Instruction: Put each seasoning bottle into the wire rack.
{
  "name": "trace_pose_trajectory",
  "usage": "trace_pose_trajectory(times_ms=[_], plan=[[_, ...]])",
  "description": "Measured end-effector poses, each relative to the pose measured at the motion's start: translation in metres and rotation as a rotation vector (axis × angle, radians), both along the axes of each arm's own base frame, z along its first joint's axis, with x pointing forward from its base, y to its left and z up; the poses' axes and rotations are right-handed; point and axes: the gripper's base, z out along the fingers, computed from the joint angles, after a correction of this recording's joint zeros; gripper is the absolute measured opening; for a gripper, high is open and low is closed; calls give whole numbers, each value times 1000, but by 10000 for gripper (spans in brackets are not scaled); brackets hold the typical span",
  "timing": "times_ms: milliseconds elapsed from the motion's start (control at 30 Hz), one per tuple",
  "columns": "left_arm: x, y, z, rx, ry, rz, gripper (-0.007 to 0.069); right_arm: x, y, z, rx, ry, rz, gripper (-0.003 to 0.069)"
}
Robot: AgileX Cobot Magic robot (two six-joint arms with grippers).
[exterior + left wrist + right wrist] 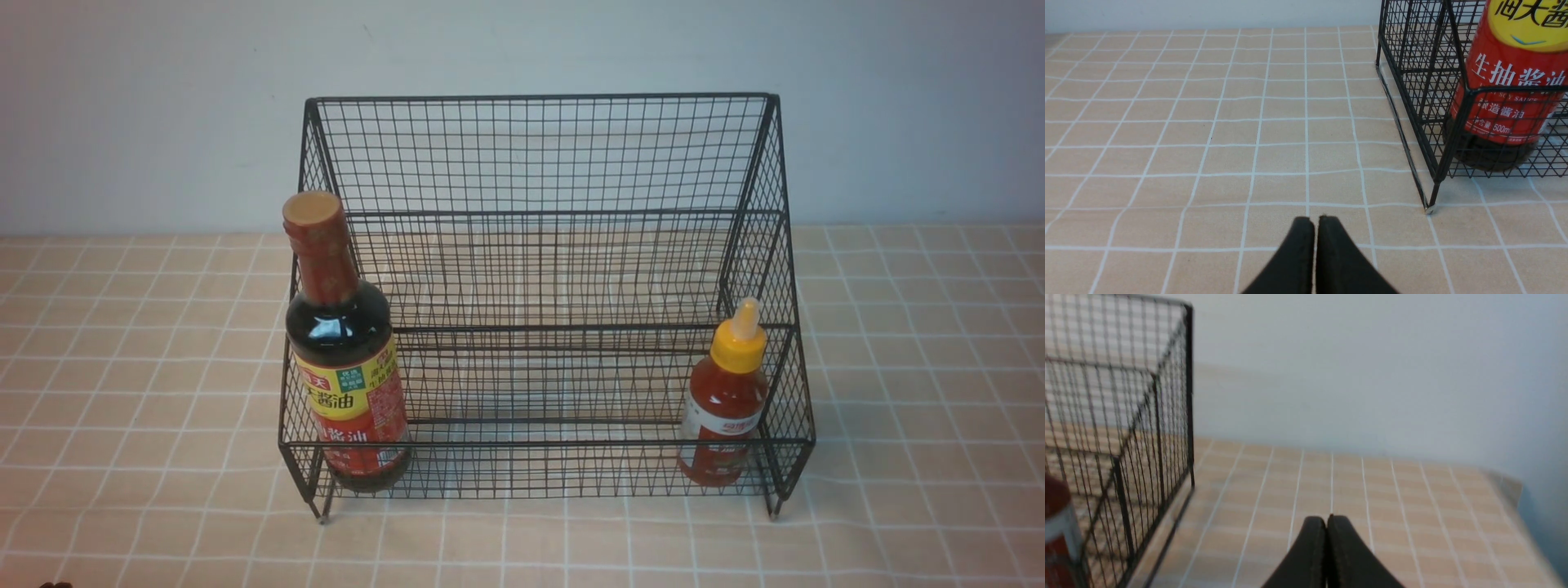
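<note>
Front view: two bottles [346,359] [725,400], one rack [539,212]

A peach checked tablecloth [131,392] with white grid lines filling the lower frame, plain pale wall [163,98] across the top.

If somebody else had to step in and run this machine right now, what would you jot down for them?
Left gripper: shut, empty, over bare tablecloth beside the rack.
Right gripper: shut, empty, off the rack's other side.
Tall dark soy-sauce bottle with tan cap: upright in the lower tier of the black wire-mesh two-tier rack, left front corner.
Small red sauce bottle with yellow nozzle cap: upright in the lower tier, right front corner.
Done: both bottles are racked.
Left: nothing visible.
</note>
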Motion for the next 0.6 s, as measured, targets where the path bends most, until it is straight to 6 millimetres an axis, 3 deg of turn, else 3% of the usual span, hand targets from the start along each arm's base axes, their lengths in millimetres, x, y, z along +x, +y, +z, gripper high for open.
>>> trace_pose_trajectory(times_ms=[33, 67, 100, 200, 600], plan=[[0, 0, 0, 0, 0, 0, -7, -1, 0, -3, 7, 3, -2, -13], [0, 0, 0, 0, 0, 0, -7, -6, 0, -27, 40, 23, -16, -13], [0, 0, 0, 0, 0, 0, -7, -8, 0, -37, 51, 33, -19, -13], [0, 0, 0, 0, 0, 0, -7, -15, 1, -50, 70, 60, -18, -13], [0, 0, 0, 0, 0, 0, -7, -18, 1, -50, 64, 46, -12, -13]])
